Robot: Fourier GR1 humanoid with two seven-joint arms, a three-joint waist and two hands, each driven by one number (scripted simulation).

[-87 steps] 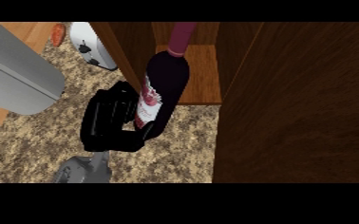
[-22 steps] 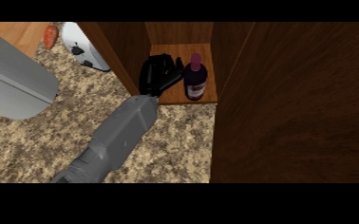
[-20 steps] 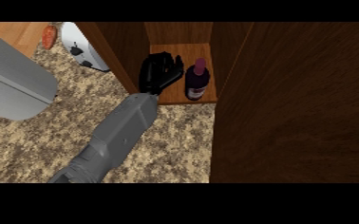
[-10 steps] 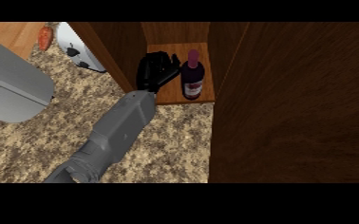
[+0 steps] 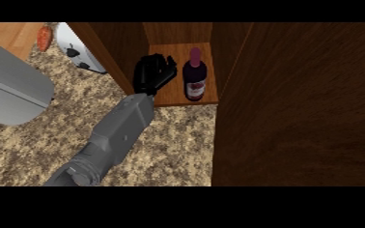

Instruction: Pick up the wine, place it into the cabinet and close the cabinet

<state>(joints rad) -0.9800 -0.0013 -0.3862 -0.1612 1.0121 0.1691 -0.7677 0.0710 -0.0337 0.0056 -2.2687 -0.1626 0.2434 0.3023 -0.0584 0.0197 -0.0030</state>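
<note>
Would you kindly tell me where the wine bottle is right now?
In the head view, the wine bottle stands on the cabinet shelf, just right of the left hand and left of the open cabinet door.

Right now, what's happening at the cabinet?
The wine bottle stands upright on the shelf inside the open cabinet. One hand is beside it, to its left, fingers relaxed and apart from the bottle; which arm it is can't be told, and no other hand shows. The cabinet door is open, so closing it remains. A toaster sits on the counter to the left.
</note>
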